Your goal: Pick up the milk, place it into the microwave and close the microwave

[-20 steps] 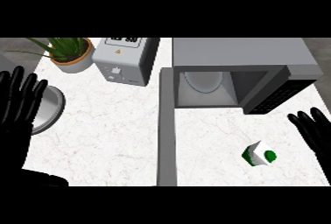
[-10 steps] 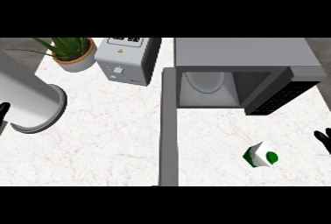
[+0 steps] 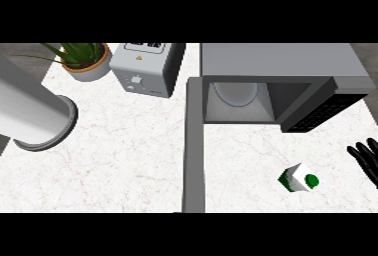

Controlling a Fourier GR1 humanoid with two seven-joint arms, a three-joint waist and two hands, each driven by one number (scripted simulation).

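Observation:
A small white milk carton [image 3: 298, 179] with a green cap stands on the white counter, in front of the microwave and to the right. The grey microwave [image 3: 280, 75] is open, its door [image 3: 193, 145] swung out toward me at the left of the cavity, with a white turntable inside. My right hand [image 3: 366, 159] shows at the right edge, fingers straight, a short way right of the carton and apart from it. My left hand is out of view; a large grey cylinder stands on the left side.
A grey toaster [image 3: 146, 69] stands left of the microwave at the back. A potted plant [image 3: 83, 59] sits at the back left. The open door splits the counter [image 3: 125, 160] into left and right parts.
My left hand has left the view and a large grey cylinder now fills the left edge. My right hand slid out to the right edge, then came back in slightly. The carton has stayed put.

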